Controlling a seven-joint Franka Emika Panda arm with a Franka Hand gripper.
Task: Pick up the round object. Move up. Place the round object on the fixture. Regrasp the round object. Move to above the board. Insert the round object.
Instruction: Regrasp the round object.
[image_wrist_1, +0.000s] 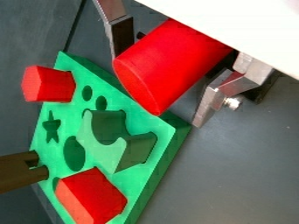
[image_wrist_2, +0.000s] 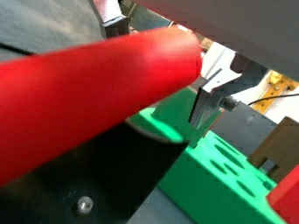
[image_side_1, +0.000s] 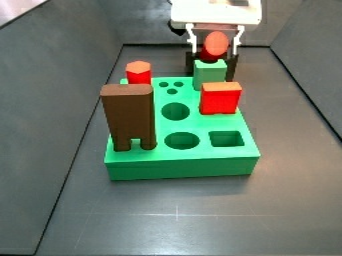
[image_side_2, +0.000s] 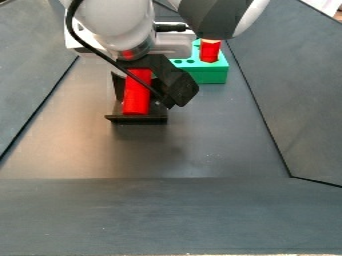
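Note:
The round object (image_wrist_1: 173, 63) is a smooth red cylinder lying tilted between my fingers (image_wrist_1: 117, 35); it fills a wrist view (image_wrist_2: 93, 92). My gripper (image_side_1: 214, 50) is open around it over the fixture (image_side_1: 234, 66), behind the board (image_side_1: 174, 166). From behind, the cylinder (image_side_2: 135, 95) (image_side_2: 147, 82) leans on the dark fixture (image_side_2: 138, 118) under the gripper. The green board also shows in both wrist views (image_wrist_1: 163, 144) (image_wrist_2: 216, 171) and far back in a side view (image_side_2: 214, 72). Its round and square holes are open.
On the board stand a tall brown arch block (image_side_1: 128, 115), a short red hexagonal peg (image_side_1: 138, 72) and a red cube (image_side_1: 219, 97). Dark walls close in the floor on both sides (image_side_1: 67, 120).

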